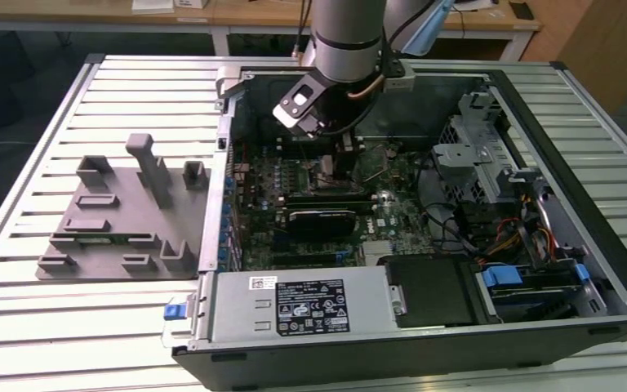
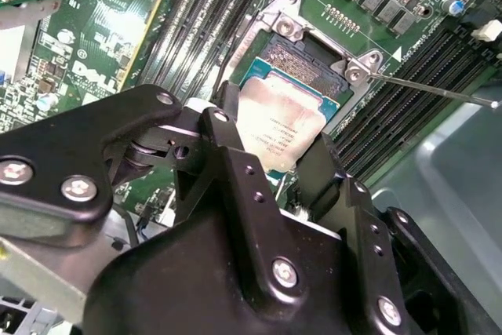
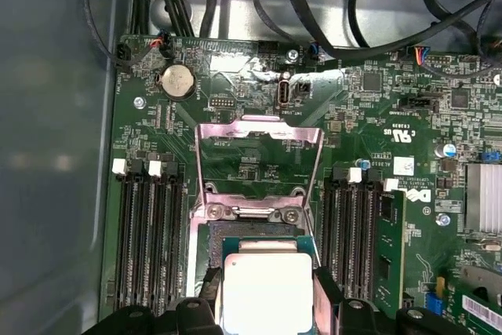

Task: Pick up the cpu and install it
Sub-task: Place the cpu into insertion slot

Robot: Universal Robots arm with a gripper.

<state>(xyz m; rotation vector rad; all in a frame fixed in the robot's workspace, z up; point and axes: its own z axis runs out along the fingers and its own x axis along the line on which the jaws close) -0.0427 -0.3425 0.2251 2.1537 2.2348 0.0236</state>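
Over the open socket (image 2: 307, 60), the jaws clamp the cpu (image 2: 282, 127) by 2 opposite edges.

Pale slatted metal table (image 1: 30, 327), grooves running side to side. Beyond its far edge, a light wooden desk (image 1: 254, 12) on white legs. Wooden panel (image 1: 607, 41) past the far corner on the exterior view's right. Dark floor (image 1: 3, 98). Even, soft light.

One cpu (image 3: 267, 292), one tool (image 2: 274, 145), one arm (image 1: 346, 33). One motherboard (image 3: 361, 119), one socket (image 2: 306, 56), one coin cell (image 3: 177, 81), eight RAM slots (image 3: 135, 241), four per side. One case (image 1: 401, 361), one grey fixture (image 1: 117, 220), one desk (image 1: 74, 335).
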